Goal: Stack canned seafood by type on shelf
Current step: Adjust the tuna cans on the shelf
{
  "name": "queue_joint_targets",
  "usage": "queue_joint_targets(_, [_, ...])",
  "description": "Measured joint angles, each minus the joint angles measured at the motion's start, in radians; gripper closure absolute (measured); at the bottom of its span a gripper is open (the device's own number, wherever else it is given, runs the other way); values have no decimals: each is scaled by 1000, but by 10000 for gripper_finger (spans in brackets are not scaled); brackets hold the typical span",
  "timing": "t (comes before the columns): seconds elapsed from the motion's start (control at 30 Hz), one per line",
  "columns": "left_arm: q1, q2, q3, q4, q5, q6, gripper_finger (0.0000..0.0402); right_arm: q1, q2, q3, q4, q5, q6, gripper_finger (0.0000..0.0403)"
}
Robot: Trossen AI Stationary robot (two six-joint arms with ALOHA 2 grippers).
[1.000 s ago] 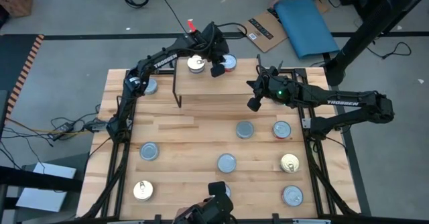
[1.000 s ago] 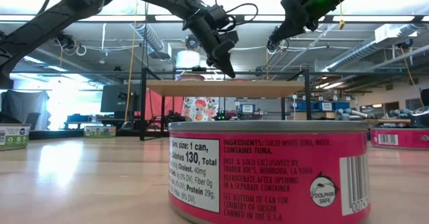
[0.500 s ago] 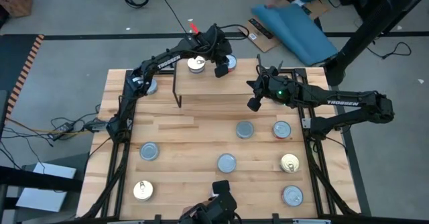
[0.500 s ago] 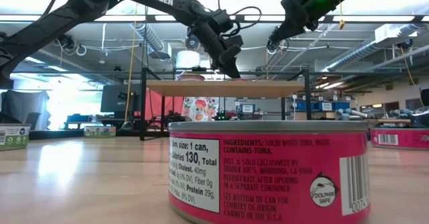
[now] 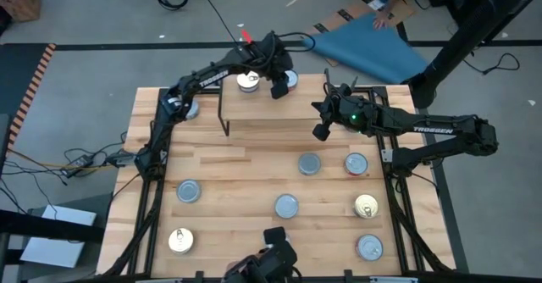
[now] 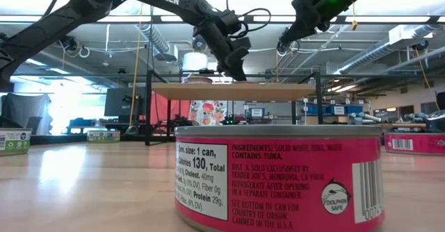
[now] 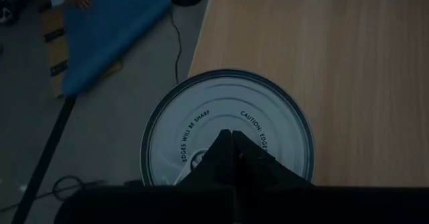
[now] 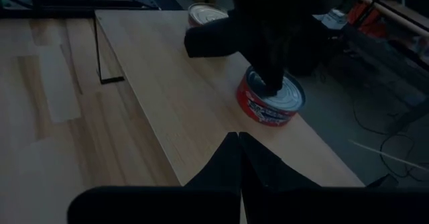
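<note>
left gripper (image 5: 276, 89) pinched shut, holding nothing, tip right over the red tin (image 5: 289, 80) on the shelf (image 5: 279, 118), upper middle of the high view. right gripper (image 5: 321, 131) shut and empty too, farther off at the shelf's right end.

overhead: bright, even | low: backlit, glaring windows | wrist views: dim, shadowed | focus: sharp

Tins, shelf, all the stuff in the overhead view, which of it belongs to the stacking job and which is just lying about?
Belongs to the job:
- shelf
- red tin and gold tin on the shelf
- loose tins on the table, such as the silver tin

Just lying about:
- blue mat on the floor
- cardboard
- cables
</note>
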Motion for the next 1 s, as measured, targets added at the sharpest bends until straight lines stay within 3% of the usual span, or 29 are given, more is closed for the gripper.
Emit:
queue_joint_targets(0.67, [5,-30,-2,-81,-98,-14,401,-1,0,0,-2,0,-20,398])
queue_joint_targets(1.0, [12,-114,0,-155,-145,-18,401,0,0,0,-6,0,-21,396])
